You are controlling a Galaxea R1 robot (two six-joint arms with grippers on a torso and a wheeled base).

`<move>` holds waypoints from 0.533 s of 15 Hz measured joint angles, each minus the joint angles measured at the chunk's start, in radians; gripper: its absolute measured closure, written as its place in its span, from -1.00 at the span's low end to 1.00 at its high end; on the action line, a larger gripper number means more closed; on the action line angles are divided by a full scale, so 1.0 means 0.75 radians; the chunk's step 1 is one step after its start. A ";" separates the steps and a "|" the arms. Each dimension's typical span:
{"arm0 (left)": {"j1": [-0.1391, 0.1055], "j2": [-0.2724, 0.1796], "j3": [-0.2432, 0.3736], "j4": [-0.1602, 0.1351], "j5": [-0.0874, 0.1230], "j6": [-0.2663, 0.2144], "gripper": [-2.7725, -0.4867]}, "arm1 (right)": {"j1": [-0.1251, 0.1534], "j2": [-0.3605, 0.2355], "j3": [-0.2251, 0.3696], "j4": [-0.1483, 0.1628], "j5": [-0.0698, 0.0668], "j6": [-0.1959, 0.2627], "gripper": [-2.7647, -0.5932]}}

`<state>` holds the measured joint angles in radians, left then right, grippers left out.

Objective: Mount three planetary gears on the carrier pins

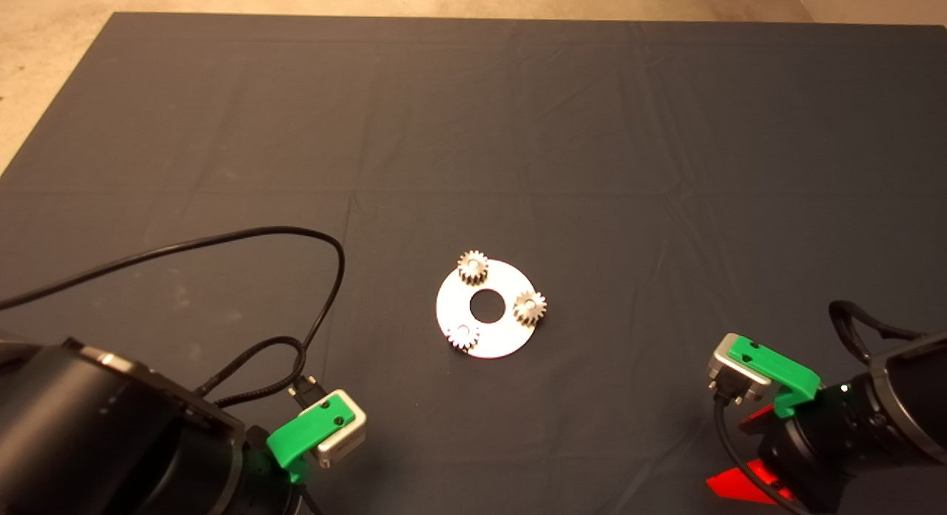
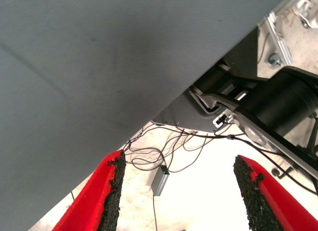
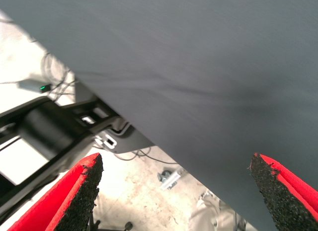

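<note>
head view: three planetary gears point(image 1: 471, 267) seated on disc point(image 1: 500, 336); both jaws spread.

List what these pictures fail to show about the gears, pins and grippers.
- Carrier pins: head view, hidden by the three planetary gears on the disc; seating depth too small to tell.
- Left gripper and right gripper: fingers open in the wrist views; the head view's bottom edge cuts both.

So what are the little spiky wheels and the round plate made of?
The three planetary gears look like metal: silvery-grey and a bit shiny, with crisp teeth. The disc under them also looks like metal: pale, flat and smooth, catching the light brightly. The head view cannot show which metal.
</note>
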<state>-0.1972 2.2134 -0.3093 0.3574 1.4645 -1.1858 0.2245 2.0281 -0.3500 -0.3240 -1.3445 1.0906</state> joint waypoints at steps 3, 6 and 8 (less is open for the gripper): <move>0.000 -0.012 0.001 -0.001 -0.033 -0.001 0.15 | -0.042 0.020 0.000 -0.003 0.000 0.014 -0.48; 0.000 -0.037 0.001 0.000 -0.037 -0.003 0.15 | -0.107 0.019 0.000 -0.036 -0.067 0.021 -0.48; 0.000 -0.081 0.001 -0.001 -0.044 -0.003 0.15 | -0.123 0.024 0.000 -0.077 -0.069 0.042 -0.48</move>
<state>-0.1972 2.1528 -0.3087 0.3568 1.4317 -1.1883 0.1326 2.0458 -0.3500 -0.3815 -1.3960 1.1218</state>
